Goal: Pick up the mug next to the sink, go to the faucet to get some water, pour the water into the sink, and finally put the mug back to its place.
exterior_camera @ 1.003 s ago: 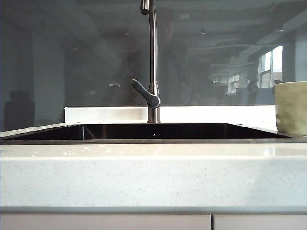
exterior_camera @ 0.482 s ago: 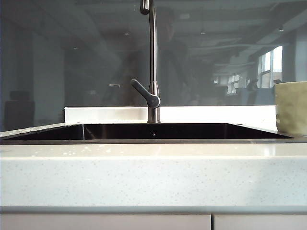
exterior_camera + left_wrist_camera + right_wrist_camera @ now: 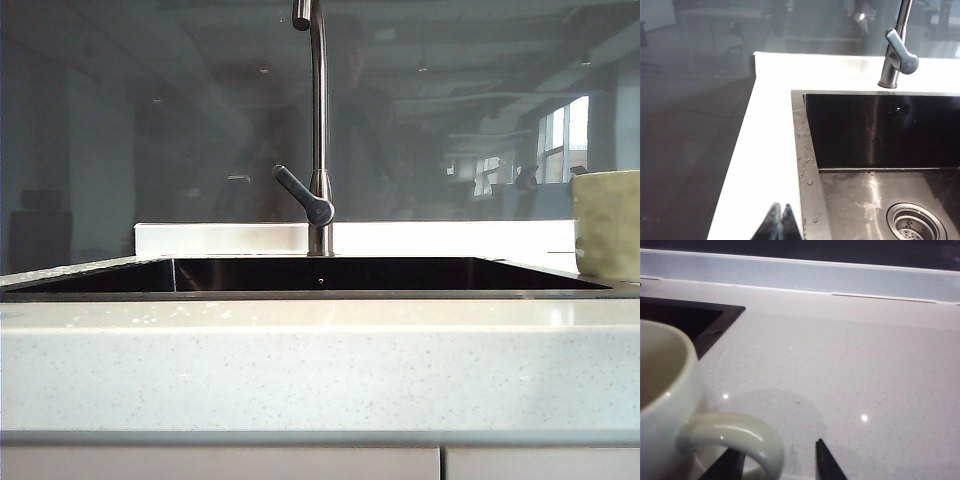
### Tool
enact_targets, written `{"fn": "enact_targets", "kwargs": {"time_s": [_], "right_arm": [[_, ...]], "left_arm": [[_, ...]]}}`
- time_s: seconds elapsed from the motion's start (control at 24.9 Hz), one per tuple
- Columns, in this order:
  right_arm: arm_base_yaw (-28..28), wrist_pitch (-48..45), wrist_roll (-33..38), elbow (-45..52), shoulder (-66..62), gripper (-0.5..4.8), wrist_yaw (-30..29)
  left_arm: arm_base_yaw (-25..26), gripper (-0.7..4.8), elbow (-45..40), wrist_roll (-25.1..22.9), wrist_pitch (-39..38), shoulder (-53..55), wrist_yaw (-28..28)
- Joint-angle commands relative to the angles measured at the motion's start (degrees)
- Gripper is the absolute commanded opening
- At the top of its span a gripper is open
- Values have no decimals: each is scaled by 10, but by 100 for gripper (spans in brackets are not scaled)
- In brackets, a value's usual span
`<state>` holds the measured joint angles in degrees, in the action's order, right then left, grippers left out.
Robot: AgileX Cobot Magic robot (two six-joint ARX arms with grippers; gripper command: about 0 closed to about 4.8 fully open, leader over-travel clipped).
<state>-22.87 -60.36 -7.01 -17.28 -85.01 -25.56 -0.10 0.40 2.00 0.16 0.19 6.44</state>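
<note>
My right tool (image 3: pixel 780 462) gapes astride the mug (image 3: pixel 670 405) handle (image 3: pixel 740 437); glazed, rigid, slippery. Left tool (image 3: pixel 777 222) pinched, idle.

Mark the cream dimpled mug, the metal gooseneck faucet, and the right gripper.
Cream dimpled ceramic mug (image 3: pixel 607 226): exterior view, its side wall.
Brushed-metal gooseneck faucet (image 3: pixel 319 120): exterior view, mid-pipe.
Right gripper (image 3: pixel 780 462): right wrist view, midway between fingertips, at the mug's handle.

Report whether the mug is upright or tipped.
Upright. The mug stands on the counter beside the sink, mouth up, its handle just ahead of the open right gripper.
</note>
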Motion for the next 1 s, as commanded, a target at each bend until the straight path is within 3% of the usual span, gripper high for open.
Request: {"fn": "enact_targets", "kwargs": {"time_s": [0.04, 0.16, 0.2, 0.28, 0.44, 0.48, 0.6, 0.8, 0.88, 1.0], "right_arm": [[0, -22, 15, -9, -9, 198, -1], [0, -33, 15, -16, -15, 197, -1], [0, -31, 15, -19, -15, 180, -1], [0, -29, 15, -22, -15, 93, -1], [0, -29, 15, -22, -15, 75, -1], [0, -29, 15, -22, -15, 30, -1], [0, -34, 26, -22, -15, 8, -1], [1, -156, 141, -26, -14, -5, 1], [13, -156, 228, -53, -12, -5, 1], [80, -103, 252, -115, -11, -5, 4]], "left_arm": [[0, -4, 2, 0, 6, 0, -2], [0, -4, 2, 0, 6, 0, -2], [0, -4, 2, 0, 6, 0, -2], [0, -4, 2, 0, 6, 0, -2], [0, -4, 2, 0, 7, 0, -2], [0, -5, 2, 0, 7, 0, -2], [0, -4, 2, 0, 8, 0, -2], [0, -5, 2, 2, 57, 0, 1], [0, -5, 2, 5, 94, 0, 1], [0, -5, 2, 39, 108, 0, 1]]}}
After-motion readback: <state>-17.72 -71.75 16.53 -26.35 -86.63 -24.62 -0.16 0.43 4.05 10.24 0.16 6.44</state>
